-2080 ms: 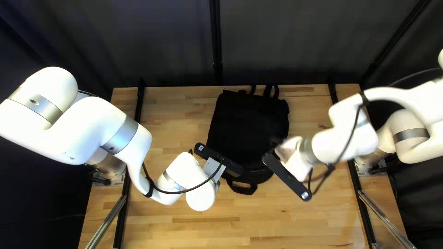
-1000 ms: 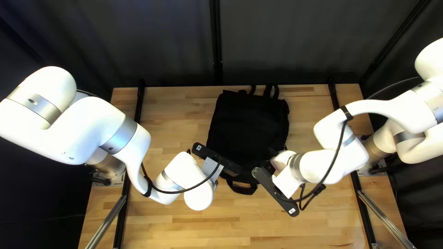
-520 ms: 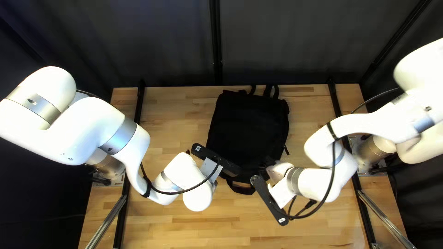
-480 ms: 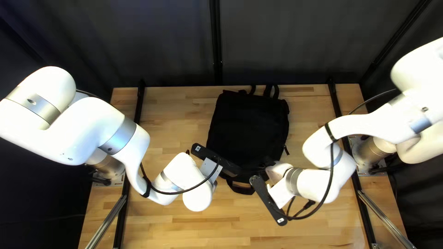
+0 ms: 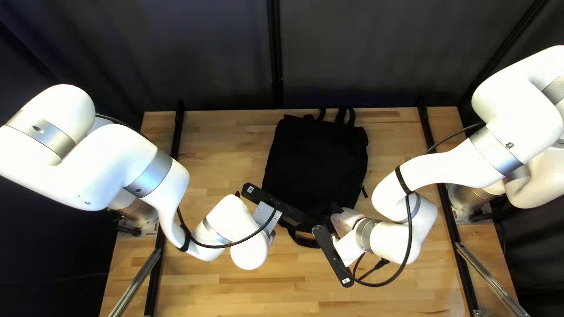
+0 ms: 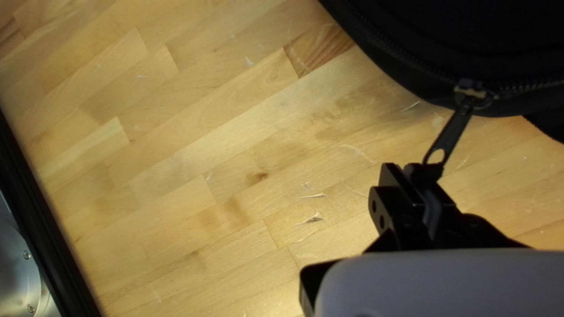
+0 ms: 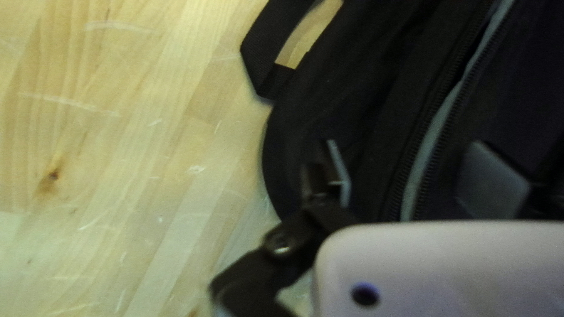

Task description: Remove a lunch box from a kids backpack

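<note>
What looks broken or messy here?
The table has pale scratches beside my left gripper, so its wood looks worn. The black backpack's zipper gapes, with something grey showing between its teeth, but that's likely just part of unpacking. I see nothing spilled.

Location type: robotics lab work cell.
Indicators: left arm (image 5: 120,152) and right arm (image 5: 446,170) mounted at opposite edges of a wooden bench (image 5: 235,293); dark curtain (image 5: 364,58) behind.
</note>
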Robot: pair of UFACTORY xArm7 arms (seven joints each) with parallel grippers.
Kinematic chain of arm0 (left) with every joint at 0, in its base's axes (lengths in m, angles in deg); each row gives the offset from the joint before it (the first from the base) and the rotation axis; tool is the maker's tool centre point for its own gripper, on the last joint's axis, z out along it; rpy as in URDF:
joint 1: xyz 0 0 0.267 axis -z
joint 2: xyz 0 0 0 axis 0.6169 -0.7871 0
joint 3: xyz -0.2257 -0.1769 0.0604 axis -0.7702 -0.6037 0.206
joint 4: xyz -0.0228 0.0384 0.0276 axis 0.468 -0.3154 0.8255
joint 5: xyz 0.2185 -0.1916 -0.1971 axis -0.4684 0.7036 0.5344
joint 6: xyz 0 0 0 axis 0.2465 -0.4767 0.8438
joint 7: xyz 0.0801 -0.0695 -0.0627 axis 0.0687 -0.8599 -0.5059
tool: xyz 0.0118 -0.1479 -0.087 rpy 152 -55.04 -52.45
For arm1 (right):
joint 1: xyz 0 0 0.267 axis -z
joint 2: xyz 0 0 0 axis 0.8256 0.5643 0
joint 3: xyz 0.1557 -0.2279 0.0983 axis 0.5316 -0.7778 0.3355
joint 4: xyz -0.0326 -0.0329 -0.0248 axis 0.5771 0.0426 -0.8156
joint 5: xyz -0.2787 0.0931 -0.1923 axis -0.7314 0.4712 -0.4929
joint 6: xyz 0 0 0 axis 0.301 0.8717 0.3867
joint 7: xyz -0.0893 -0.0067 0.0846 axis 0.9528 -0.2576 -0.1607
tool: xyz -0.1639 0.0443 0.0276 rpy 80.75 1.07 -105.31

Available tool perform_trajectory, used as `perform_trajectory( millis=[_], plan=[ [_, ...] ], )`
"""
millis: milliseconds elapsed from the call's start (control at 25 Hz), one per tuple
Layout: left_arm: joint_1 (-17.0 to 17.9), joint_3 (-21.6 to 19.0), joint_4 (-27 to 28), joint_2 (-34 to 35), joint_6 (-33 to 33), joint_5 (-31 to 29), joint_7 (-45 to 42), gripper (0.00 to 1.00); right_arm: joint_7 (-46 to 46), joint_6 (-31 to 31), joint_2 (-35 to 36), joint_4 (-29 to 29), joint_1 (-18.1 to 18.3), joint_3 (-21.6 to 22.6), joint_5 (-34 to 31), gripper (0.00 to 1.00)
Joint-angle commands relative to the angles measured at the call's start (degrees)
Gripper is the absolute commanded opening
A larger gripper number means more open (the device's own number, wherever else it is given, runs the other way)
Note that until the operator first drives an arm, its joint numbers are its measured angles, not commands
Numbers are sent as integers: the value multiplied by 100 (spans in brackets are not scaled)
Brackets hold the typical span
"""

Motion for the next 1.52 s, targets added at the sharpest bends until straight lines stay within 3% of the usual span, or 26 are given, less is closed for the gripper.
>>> perform_trajectory(
  millis=[40,840,1520],
  plan=[
    [6,-4,-25,9,22,-14,-23,0,-40,15,-52,93,-13,5,-83,0],
    [-171,121,-407,312,236,46,144,0,733,477,-939,738,-195,222,993,0],
    [-547,432,-388,321,466,34,791,0,1185,395,-885,576,-339,334,1417,0]
  ],
)
